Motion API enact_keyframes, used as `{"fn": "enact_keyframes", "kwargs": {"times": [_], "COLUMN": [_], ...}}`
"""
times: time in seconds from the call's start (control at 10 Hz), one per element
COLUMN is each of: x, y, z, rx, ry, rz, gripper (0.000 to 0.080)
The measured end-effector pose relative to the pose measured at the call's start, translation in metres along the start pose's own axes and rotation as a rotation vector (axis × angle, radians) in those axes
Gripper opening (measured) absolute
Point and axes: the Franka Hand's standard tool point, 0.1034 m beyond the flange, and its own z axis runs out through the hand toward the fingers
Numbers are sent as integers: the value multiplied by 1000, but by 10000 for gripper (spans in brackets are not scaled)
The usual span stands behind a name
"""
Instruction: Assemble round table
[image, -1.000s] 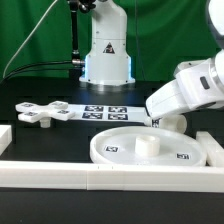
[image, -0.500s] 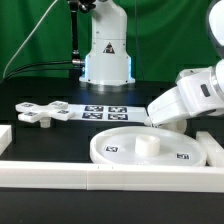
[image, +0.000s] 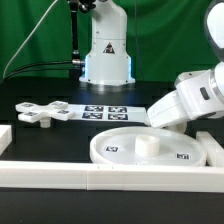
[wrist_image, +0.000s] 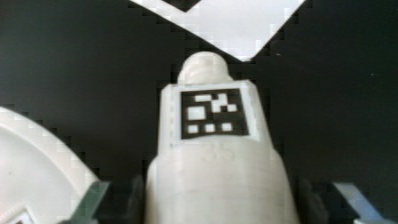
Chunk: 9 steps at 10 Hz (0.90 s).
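Observation:
The large round disc (image: 125, 152) lies flat at the front, with a short stub (image: 147, 146) at its centre. The cross-shaped piece (image: 38, 113) lies at the exterior view's left. My gripper (image: 163, 122) hangs low behind the disc's right rim. In the wrist view the thick white leg (wrist_image: 217, 140) lies on the black table with its tag up, running between my fingers (wrist_image: 89, 200). The gripper (wrist_image: 217, 205) is open, with a dark gap on each side of the leg. The disc's rim (wrist_image: 27, 160) shows beside it. In the exterior view my hand hides the leg.
The marker board (image: 100, 112) lies in front of the robot base (image: 107, 60), and its corner shows in the wrist view (wrist_image: 231, 25). White border rails run along the front (image: 100, 178) and both sides. A green curtain hangs behind.
My gripper and arm have moved down slightly. The disc, the cross piece and the marker board have not moved.

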Motion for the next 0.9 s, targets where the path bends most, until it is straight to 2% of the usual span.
{"fn": "enact_keyframes", "kwargs": {"times": [0.3,0.6,0.8,0.9], "x": [-7,-34,-46,-44], "y": [2,8,19,29], "z": [-5,-30,-43,-49], "rx": [3,15,22,21], "ry": [-13,-80,-88,-36], "rz": [4,13,8,17], "gripper": [406,406,407,407]}}
